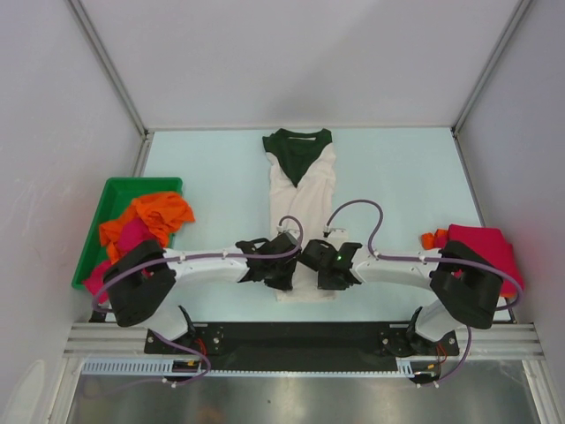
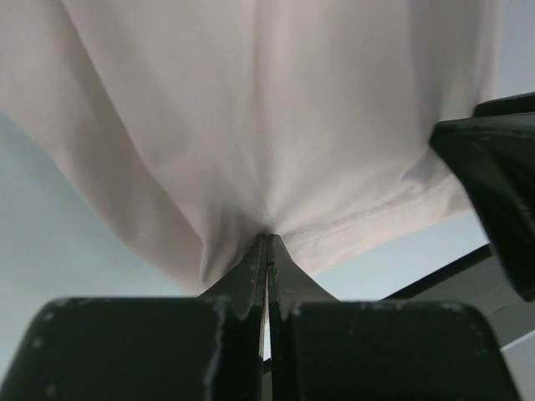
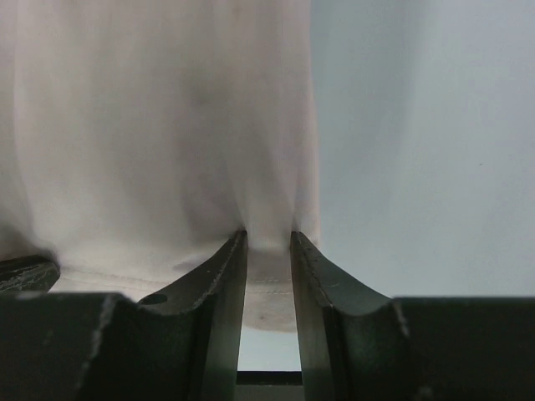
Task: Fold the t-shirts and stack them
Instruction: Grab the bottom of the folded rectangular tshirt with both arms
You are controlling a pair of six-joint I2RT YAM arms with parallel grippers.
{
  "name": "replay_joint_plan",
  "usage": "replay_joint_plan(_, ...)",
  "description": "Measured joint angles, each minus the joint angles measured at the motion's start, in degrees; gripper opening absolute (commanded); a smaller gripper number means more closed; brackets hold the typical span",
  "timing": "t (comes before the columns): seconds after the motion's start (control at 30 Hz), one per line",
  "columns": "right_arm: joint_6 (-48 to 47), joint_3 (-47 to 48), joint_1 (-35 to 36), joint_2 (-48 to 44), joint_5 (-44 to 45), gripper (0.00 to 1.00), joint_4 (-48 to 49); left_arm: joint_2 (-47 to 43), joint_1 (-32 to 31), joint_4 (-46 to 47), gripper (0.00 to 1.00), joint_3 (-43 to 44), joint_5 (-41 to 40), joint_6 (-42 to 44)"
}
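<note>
Nearest, the left gripper (image 2: 267,241) pinches the cream t-shirt (image 1: 305,185) by its near hem, jaws together. Beside it, the right gripper (image 3: 267,238) releases the same hem, its jaws slightly parted. The shirt's long axis runs straight away from the 2 arms.

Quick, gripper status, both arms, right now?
Left gripper: closed, pinching the cream t-shirt at its hem.
Right gripper: partly open, releasing the same hem, cloth loose between the jaws.

The cream tee (image 1: 305,196) is lying folded into 1 long narrow strip at mid-table, with its dark green end farthest. An orange tee (image 1: 159,213) and a magenta tee (image 1: 132,235) are sitting crumpled at left, while a crimson tee (image 1: 482,246) is resting folded at right.
</note>
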Motion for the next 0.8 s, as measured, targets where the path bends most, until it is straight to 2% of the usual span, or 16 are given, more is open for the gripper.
replay_joint_plan(0.43, 2.2, -2.4, 0.0, -2.3, 0.2, 0.35, 2.0, -1.1, 0.2, 2.4, 0.0, -3.4, 0.0, -4.3)
replay_joint_plan(0.6, 2.2, -2.5, 2.4, -3.5, 2.0, 0.45, -0.4, -3.7, -1.4, 1.2, 0.1, -4.0, -3.1, -4.7)
replay_joint_plan(0.8, 2.9, 1.1, 5.2, -6.1, 5.0, 0.57, -4.7, -14.6, -4.8, -6.2, 0.17, -4.4, -8.8, -6.4)
